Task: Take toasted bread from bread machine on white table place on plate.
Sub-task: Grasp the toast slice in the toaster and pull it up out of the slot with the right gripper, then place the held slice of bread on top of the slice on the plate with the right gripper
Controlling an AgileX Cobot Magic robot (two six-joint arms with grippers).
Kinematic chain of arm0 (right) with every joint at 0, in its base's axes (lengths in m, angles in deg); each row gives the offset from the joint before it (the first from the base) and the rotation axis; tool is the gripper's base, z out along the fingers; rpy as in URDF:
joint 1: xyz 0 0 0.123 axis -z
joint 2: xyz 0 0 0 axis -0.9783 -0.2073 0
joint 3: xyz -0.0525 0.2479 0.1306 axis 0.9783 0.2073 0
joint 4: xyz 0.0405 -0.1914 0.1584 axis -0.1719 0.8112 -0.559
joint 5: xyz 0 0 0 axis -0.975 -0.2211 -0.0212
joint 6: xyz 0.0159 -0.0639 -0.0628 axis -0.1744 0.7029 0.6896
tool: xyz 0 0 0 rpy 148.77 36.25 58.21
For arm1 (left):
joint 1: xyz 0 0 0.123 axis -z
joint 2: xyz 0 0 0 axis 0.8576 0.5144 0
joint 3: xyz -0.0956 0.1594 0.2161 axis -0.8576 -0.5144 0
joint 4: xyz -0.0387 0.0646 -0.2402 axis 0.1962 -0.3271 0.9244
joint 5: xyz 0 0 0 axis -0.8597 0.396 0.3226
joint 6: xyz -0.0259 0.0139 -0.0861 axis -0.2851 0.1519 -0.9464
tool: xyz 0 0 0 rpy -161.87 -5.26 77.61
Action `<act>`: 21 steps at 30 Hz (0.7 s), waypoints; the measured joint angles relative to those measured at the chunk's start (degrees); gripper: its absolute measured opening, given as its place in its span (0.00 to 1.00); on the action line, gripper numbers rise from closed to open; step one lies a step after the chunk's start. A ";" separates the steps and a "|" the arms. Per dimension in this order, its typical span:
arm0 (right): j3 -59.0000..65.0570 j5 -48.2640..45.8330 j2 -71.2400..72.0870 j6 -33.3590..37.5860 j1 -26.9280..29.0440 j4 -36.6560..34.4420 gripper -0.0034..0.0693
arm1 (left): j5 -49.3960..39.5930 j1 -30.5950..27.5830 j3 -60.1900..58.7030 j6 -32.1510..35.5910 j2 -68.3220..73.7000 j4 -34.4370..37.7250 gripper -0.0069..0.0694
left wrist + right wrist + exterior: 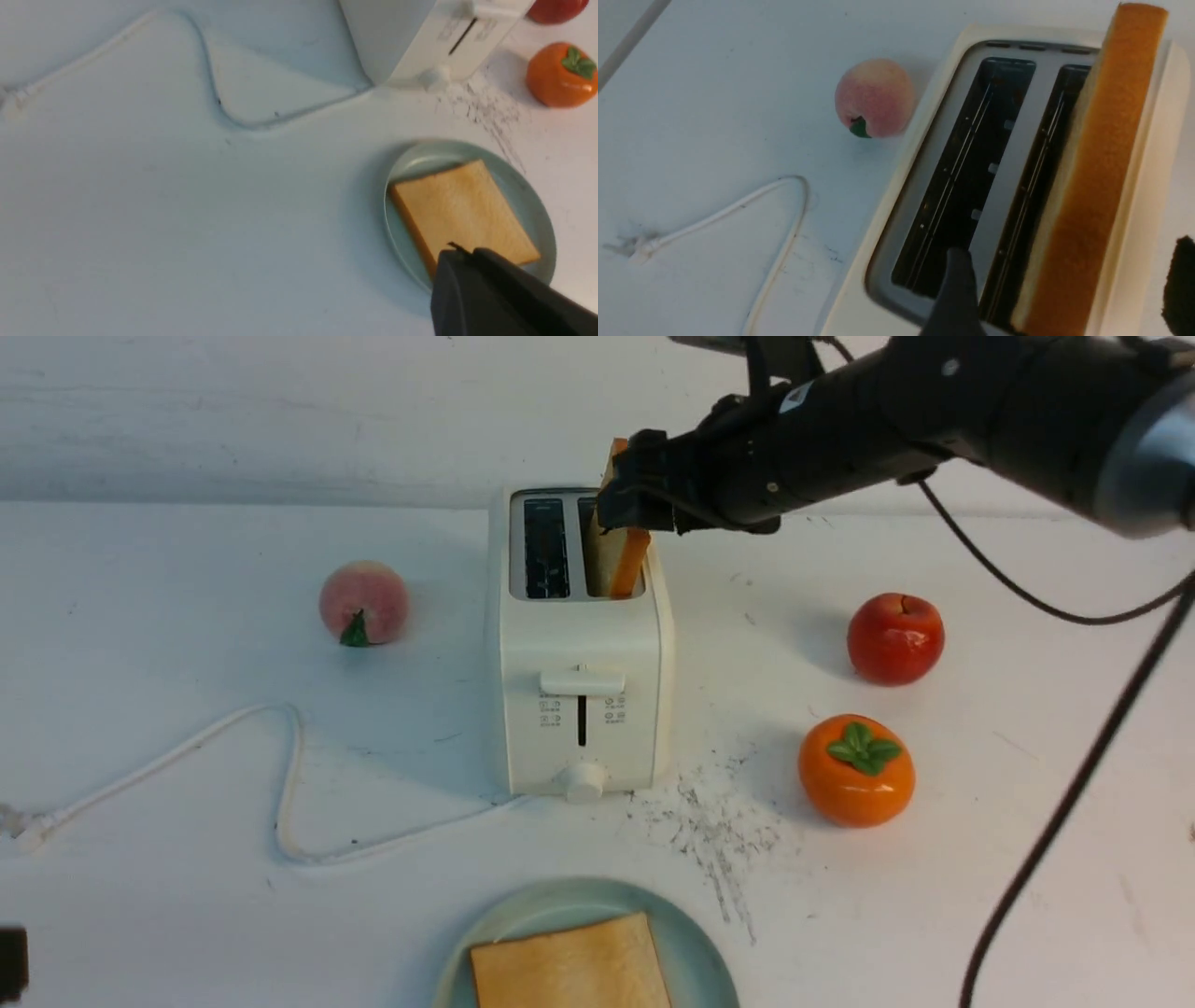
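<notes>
**Right gripper poised around the slice in the toaster**

The right gripper [624, 509], upper centre of the front view, has its jaws parted on either side of the upright toasted bread [624, 565]. The right wrist view shows a gap on each side, so nothing is clamped. Only a dark part of the left gripper [490, 294] shows, but it is shut.

If the jaws close off-centre, a finger could foul the slot divider. A crust-only pinch could tilt the slice, jam it and drag the bread machine [579, 653] across the white table [140, 616].

The left slot [546, 549] is empty and the right slot holds the slice. At bottom centre, the plate [695, 943] carries the other slice [569, 966] lying flat.
</notes>
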State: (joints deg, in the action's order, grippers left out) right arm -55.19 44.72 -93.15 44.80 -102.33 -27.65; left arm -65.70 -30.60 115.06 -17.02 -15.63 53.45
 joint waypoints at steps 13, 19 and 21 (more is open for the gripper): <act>-2.72 -5.00 5.76 1.83 0.00 1.83 0.21 | -2.56 0.00 -3.71 -0.01 -1.31 2.87 0.07; -3.84 -23.49 21.28 6.67 0.00 1.43 0.21 | -2.51 0.00 -3.71 0.05 -1.31 2.26 0.07; -3.84 -30.95 24.00 8.31 0.00 1.12 0.21 | -2.51 0.00 -3.71 0.05 -1.31 1.70 0.07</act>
State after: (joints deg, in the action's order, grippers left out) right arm -59.04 13.76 -69.15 53.10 -102.33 -26.52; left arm -68.21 -30.60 111.35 -16.97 -16.93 55.15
